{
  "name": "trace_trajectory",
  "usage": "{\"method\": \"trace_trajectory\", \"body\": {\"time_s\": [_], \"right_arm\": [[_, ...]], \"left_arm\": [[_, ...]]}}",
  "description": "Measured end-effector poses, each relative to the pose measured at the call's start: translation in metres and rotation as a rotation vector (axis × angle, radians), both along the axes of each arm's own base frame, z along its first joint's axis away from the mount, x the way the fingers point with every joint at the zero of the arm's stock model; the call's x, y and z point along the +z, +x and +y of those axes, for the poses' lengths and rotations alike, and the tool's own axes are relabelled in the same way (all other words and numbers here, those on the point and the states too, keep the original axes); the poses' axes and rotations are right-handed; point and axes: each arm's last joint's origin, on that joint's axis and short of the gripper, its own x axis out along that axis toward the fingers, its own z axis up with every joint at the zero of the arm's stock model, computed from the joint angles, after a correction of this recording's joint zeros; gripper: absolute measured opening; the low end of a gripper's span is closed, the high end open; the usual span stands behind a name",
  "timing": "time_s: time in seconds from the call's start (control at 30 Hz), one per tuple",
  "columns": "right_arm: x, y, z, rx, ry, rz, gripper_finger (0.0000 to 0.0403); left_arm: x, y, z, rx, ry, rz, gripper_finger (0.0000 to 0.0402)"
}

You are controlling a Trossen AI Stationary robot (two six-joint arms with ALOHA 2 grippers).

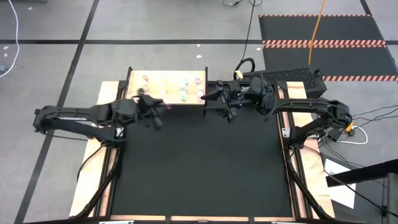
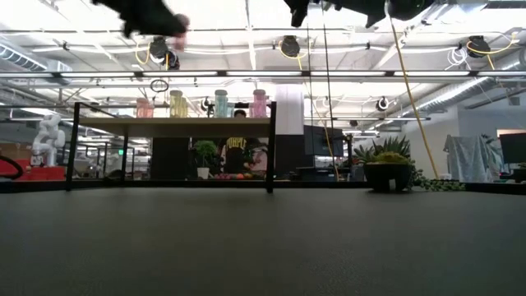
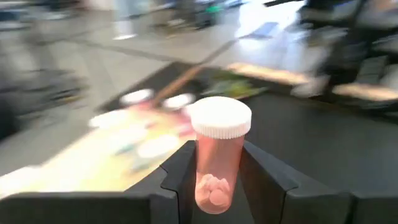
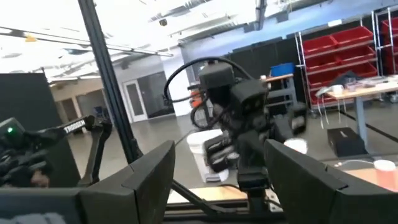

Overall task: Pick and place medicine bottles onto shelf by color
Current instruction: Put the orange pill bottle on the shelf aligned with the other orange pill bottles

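Mid-carry right now. Left pincer [image 3: 214, 180] clamped on a pink bottle [image 3: 217, 155], white cap up, body upright between the two dark fingers [image 3: 264, 180]. Held up in the air near the shelf's front edge, going by the overhead shot, where the left pincer [image 1: 155, 112] sits just off the shelf [image 1: 163, 83] corner.

Right pincer [image 4: 217, 180] spread wide, nothing in it, parked high just beside the shelf's other end [image 1: 214, 99]. Looks like waiting.

Further back, on the shelf: a row of bottles [image 2: 201, 104] already standing, pink, yellow, teal, pink from the level view. From above, more small ones scattered on the board, too tiny to sort out exactly.

Next up, probably: ease the pink one over the board, line up beside the matching pink, lower till the base sits flat, then let go. Tricky bit would be clearance, with neighbours close and easy to knock over. Bench [image 1: 199, 168] itself bare black mat.
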Motion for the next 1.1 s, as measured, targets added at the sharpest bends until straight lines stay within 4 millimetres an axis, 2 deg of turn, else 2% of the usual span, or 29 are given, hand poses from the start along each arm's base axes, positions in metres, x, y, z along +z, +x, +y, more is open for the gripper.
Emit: {"method": "trace_trajectory", "body": {"time_s": [0.1,0.2,0.37,0.53,0.67,1.1], "right_arm": [[-0.004,0.000,-0.001,-0.016,0.003,0.012,0.0240],[-0.007,-0.001,-0.002,-0.057,0.008,0.015,0.0240],[-0.007,0.000,-0.003,-0.060,0.001,0.015,0.0240],[-0.007,0.000,-0.003,-0.061,0.001,0.015,0.0240],[-0.009,0.000,-0.004,-0.085,0.007,0.030,0.0240],[-0.010,0.000,-0.005,-0.110,0.023,0.045,0.0240]], "left_arm": [[0.001,-0.025,0.006,0.173,0.044,0.031,0.0115],[-0.009,-0.047,0.011,0.274,0.050,0.003,0.0115],[-0.047,-0.072,0.015,0.371,0.034,-0.018,0.0115],[-0.085,-0.078,0.019,0.402,0.094,0.025,0.0115],[-0.103,-0.078,0.025,0.445,0.127,-0.004,0.0115],[-0.122,-0.086,0.044,0.632,0.095,-0.011,0.0115]]}}
